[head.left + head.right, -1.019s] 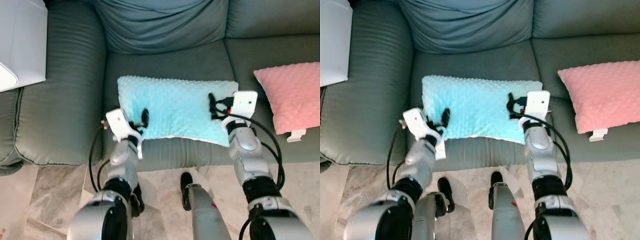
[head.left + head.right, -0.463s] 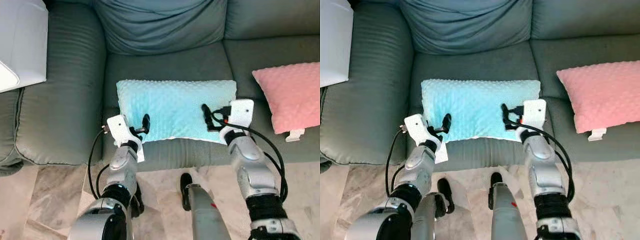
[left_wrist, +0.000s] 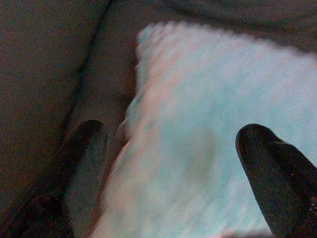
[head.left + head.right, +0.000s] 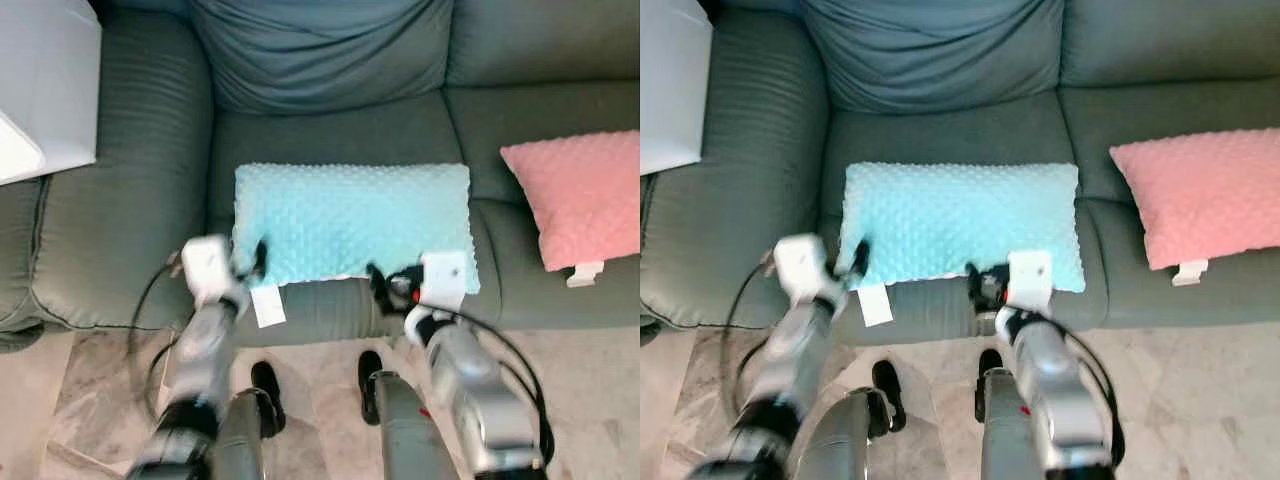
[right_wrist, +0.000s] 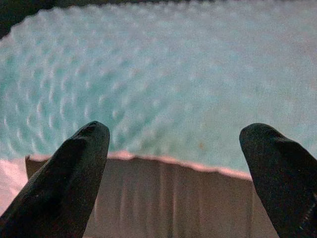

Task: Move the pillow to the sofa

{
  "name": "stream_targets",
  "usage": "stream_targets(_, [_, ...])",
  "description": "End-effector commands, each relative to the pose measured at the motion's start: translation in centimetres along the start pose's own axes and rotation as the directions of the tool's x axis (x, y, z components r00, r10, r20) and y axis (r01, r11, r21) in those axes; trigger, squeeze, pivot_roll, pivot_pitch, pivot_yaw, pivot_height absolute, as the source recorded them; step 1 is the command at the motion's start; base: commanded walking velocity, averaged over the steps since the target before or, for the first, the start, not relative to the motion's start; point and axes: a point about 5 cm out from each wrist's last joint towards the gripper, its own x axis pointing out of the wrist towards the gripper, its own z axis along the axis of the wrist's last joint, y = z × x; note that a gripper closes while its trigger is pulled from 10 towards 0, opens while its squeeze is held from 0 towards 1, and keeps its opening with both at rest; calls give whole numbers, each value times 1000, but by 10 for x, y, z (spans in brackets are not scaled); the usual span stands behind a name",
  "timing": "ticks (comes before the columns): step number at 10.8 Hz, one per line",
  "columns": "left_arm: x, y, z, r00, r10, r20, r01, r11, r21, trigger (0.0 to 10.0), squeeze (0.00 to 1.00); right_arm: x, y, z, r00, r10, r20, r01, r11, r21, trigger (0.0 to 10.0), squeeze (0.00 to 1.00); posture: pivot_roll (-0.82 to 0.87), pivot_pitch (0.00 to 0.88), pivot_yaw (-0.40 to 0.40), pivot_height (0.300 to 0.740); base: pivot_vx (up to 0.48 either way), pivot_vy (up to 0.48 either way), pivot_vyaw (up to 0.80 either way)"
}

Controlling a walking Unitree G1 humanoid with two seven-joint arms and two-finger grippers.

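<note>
**On the sofa seat, at the front edge: pillow placed, both jaws free of it**

On the left end seat cushion of the sofa [image 4: 330, 130] lies the turquoise pillow [image 4: 350, 220], flat, with its near long edge right at the front lip of the seat. Could slide off to the floor [image 4: 90, 410] if caught by a finger or a cable, because so little of the seat is in front of it. Could also be dragged by its white tag [image 4: 267, 305], which hangs over the seat front just beside the left gripper [image 4: 255, 262]. Holds nothing, this one; jaws spread wide at the pillow's near left corner, close to the edge. Likewise the right gripper [image 4: 385, 288]: jaws wide, empty, just below the pillow's front edge, apart from it. Well apart on the next seat rests a pink pillow [image 4: 585, 195], not in danger.
</note>
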Motion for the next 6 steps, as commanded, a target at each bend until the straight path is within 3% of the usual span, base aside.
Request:
stream_targets(1, [-12,9,-14,998,11,-62,-9,1000,28,10000,1000,-8,0,-12,997,-25,-70,25,1000,-3,10000,1000,-197,416,40,740,0,0,0])
stream_targets(4, [-25,11,-16,995,-4,-104,11,998,65,10000,1000,-13,-15,-25,983,-73,-169,75,997,7,10000,1000,-188,417,33,740,0,0,0])
stream_targets(5, [-48,17,-25,983,-29,-181,47,995,92,10000,0,-20,-37,-52,959,-90,-270,89,996,-17,10000,1000,-178,420,35,740,0,0,0])
stream_targets(6, [-56,19,-28,980,-29,-198,49,994,96,10000,0,-23,-45,-61,949,-105,-297,101,994,-28,10000,1000,-168,425,39,740,0,0,0])
